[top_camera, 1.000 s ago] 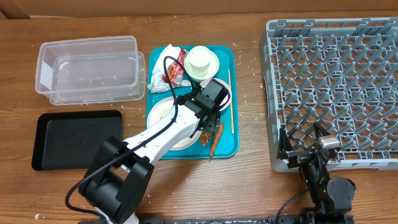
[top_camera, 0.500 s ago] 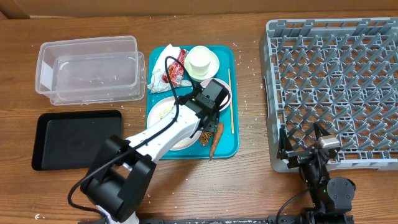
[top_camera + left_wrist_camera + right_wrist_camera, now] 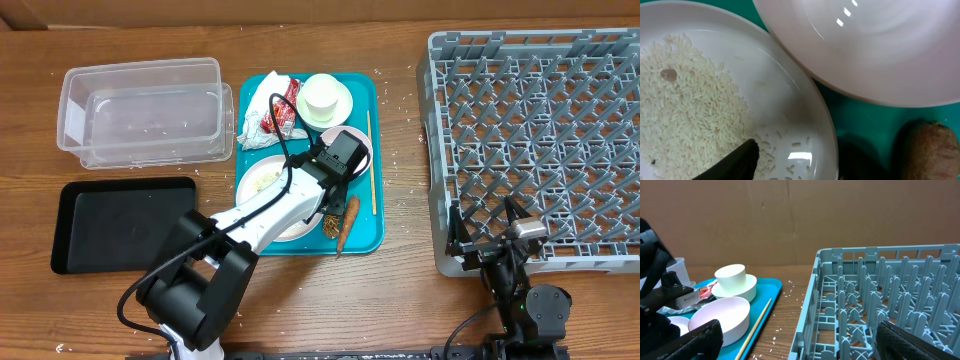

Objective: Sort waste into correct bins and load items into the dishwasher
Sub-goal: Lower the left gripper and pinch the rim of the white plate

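My left gripper [image 3: 332, 198] is low over the teal tray [image 3: 376, 100], open. One finger [image 3: 737, 164] is inside the large white plate [image 3: 790, 100], next to its loose rice [image 3: 685, 110]. A white bowl [image 3: 865, 45] and the brown food piece [image 3: 930, 150] lie just beside it. The overhead view shows the plate [image 3: 258, 205], the carrot stick [image 3: 346, 225], the napkin [image 3: 254, 112], the wrapper [image 3: 284, 118], a cup [image 3: 322, 95] standing in a bowl, and the wooden stick [image 3: 370, 165]. My right gripper [image 3: 802, 342] is open and empty at the front edge of the grey rack [image 3: 540, 150].
The clear tub [image 3: 145, 110] stands at the back left and the black tray [image 3: 120, 225] in front of it. Rice grains are scattered on the wood between the teal tray and the rack [image 3: 880, 295].
My left wrist has moved down very slightly over the tray. Nothing else has moved.
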You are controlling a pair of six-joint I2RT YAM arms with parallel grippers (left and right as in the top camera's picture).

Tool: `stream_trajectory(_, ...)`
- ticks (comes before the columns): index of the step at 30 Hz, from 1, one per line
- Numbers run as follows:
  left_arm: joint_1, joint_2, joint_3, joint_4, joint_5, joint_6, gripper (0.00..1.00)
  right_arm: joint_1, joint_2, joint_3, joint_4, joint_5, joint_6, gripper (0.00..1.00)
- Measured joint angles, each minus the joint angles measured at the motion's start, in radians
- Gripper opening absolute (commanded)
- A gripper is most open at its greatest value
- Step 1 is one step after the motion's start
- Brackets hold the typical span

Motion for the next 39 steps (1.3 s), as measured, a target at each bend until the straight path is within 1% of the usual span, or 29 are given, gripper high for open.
stream_trajectory(9,0.000,0.000,-0.002,-0.002,0.008,0.001,0.33,0.000,0.000,0.000,0.000,0.000,0.000,1.00)
stream_trajectory(16,0.000,0.000,-0.002,-0.005,0.008,0.001,0.33,0.000,0.000,0.000,0.000,0.000,0.001,1.00)
stream_trajectory(18,0.000,0.000,-0.002,-0.006,0.008,0.001,0.31,0.000,0.000,0.000,0.000,0.000,0.000,1.00)
stream_trajectory(20,0.000,0.000,-0.002,-0.006,0.009,-0.001,0.25,0.000,0.000,0.000,0.001,0.000,0.001,1.00)
stream_trajectory(27,0.000,0.000,-0.002,-0.012,0.012,0.001,0.19,0.000,0.000,0.000,0.000,0.000,0.000,1.00)
stream_trajectory(36,0.000,0.000,0.000,-0.037,0.016,0.002,0.04,0.000,0.000,0.000,0.001,0.000,0.000,1.00)
stream_trajectory(39,0.000,0.000,0.005,-0.043,0.016,0.005,0.04,0.000,0.000,0.000,0.000,0.000,0.000,1.00)
